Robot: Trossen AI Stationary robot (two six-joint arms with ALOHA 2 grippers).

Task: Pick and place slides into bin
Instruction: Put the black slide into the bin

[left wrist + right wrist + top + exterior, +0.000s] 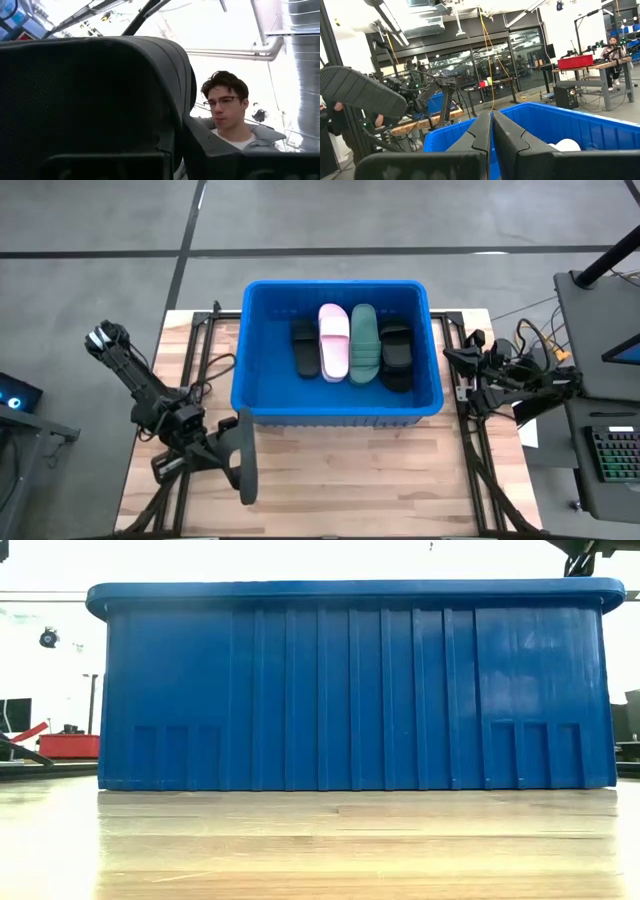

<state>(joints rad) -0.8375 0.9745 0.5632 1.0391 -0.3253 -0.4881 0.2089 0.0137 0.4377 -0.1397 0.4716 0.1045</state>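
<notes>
The blue bin [338, 410] stands at the table's middle and fills the low view [350, 690]. In it lie a black slide [305, 347], a pale pink slide [334, 340], a dark green slide [364, 342] and another black slide [396, 355]. My left gripper [225, 445] is in front of the bin's near-left corner, shut on a further black slide [246, 462], which fills the left wrist view [90, 100]. My right gripper [452, 360] is shut and empty beside the bin's right wall [491, 131]. My left gripper pinches the black slide between its two fingers, by its strap. The fingers come slanting upward from the table's left and lie across it. The slide stands on edge, lifted clear of the table; it also shows in the right wrist view [360, 92].
Bare wooden table [380, 480] lies in front of the bin. Arm frames and cables [500, 370] run along both table sides. A desk with a keyboard [610, 455] stands to the right. A person [227, 117] shows behind the held slide.
</notes>
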